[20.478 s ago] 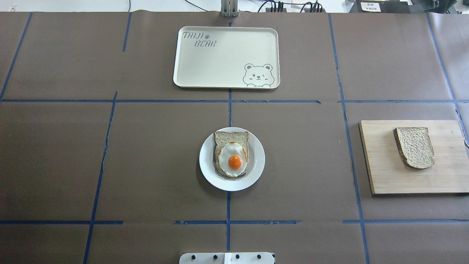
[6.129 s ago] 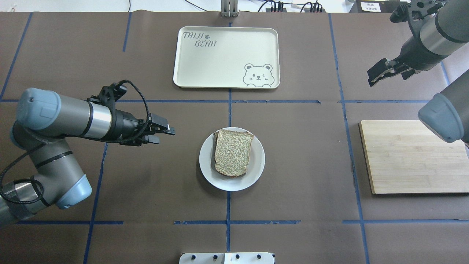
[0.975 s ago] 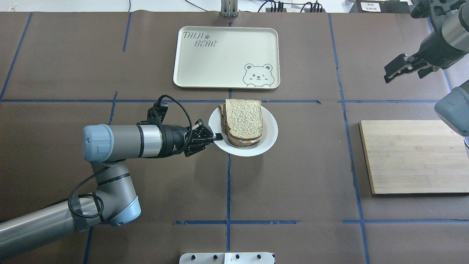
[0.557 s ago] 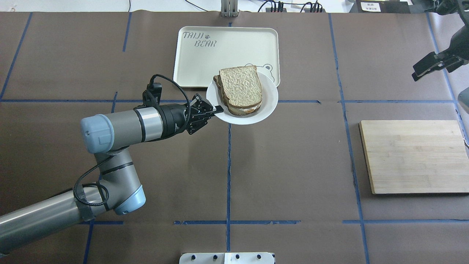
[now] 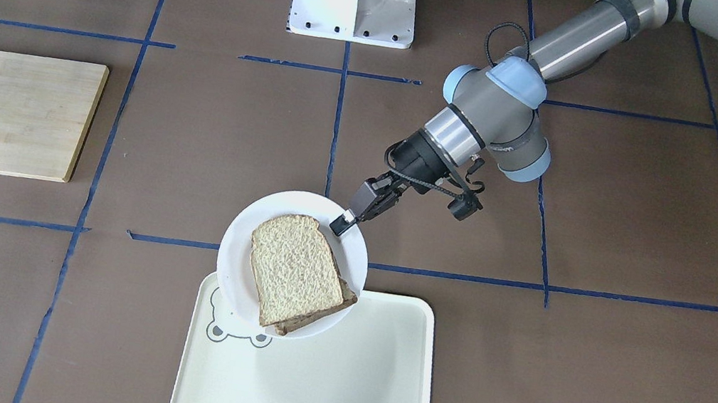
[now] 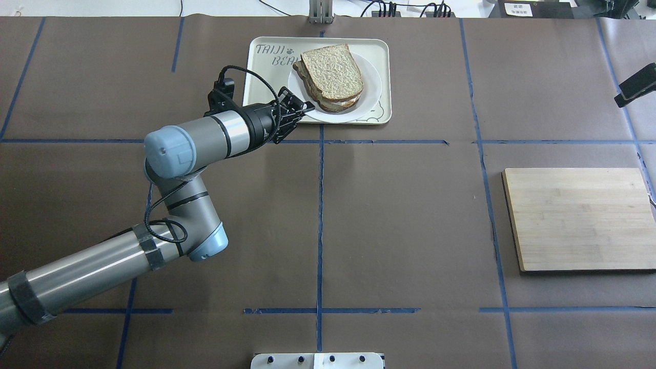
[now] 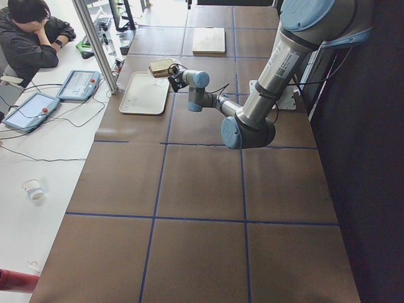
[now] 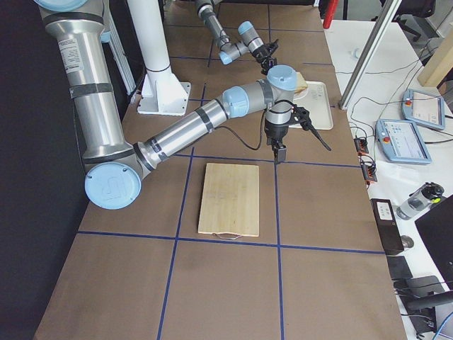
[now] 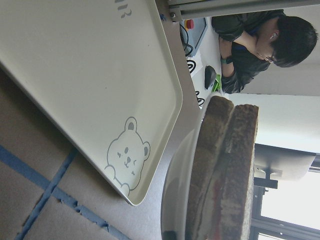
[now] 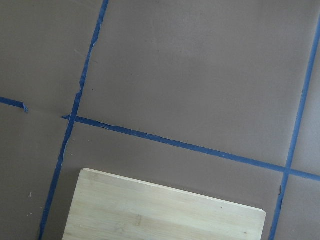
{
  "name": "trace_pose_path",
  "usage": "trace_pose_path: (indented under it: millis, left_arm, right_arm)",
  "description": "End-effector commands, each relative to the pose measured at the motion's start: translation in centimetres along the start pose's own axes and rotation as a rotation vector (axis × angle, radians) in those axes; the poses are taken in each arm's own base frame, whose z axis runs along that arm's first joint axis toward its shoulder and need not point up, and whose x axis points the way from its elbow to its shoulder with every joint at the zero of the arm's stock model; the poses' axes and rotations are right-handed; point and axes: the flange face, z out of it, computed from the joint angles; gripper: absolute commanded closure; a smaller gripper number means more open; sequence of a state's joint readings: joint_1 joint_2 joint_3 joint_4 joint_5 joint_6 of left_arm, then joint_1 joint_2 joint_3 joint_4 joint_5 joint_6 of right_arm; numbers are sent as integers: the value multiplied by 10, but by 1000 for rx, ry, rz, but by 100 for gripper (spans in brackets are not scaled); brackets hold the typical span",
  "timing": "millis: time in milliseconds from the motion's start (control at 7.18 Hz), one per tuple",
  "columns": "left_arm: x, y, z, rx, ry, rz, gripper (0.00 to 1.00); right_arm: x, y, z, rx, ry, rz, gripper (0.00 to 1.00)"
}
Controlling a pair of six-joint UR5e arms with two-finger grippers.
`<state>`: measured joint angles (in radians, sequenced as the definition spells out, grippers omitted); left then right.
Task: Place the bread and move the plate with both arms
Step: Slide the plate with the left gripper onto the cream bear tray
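The left arm (image 6: 205,137) has its jaws pinching the plate (image 6: 370,89) by the rim, bread (image 6: 332,72) on top; the tray (image 6: 376,48) lies right below. On the right arm (image 8: 184,131), the jaws stand wide open.

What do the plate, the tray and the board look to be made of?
Plate: smooth plain white, likely glazed ceramic or melamine; the look leaves it open.
Tray: matte cream, probably plastic or fibre composite; moulded rounded rim, printed bear.
Board: pale wood, perhaps bamboo; lengthwise grain strips show.
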<state>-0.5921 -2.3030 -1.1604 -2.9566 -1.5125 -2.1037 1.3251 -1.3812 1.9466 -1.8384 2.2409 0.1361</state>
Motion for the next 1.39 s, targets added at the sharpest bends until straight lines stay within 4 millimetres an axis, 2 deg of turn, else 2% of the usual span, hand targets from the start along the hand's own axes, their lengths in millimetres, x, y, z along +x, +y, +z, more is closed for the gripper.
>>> trace_pose_path:
  millis: [0, 139, 279, 418, 557, 836, 975, 1254]
  left_arm:
    - [1, -14, 46, 92, -44, -3, 100]
    - [-1, -26, 62, 124, -69, -15, 100]
    - [6, -36, 76, 152, -79, -56, 100]
    - [3, -55, 82, 188, -95, -92, 100]
    - [-15, -67, 87, 225, -127, -89, 100]
    - [-18, -70, 90, 236, -138, -88, 98]
    - [-18, -66, 91, 229, -139, -89, 93]
    - [-18, -59, 92, 216, -139, -87, 92]
  right_arm:
    - [40, 18, 1, -10, -4, -22, 0]
    - [43, 20, 2, -14, -4, -19, 0]
    - [44, 20, 4, -18, -5, -18, 0]
    - [45, 20, 5, -20, -5, -16, 0]
    - [46, 20, 5, -20, -4, -14, 0]
    - [51, 20, 10, -29, -3, -5, 0]
    - [51, 20, 11, -30, -5, -4, 0]
    - [51, 20, 11, -29, -3, -5, 0]
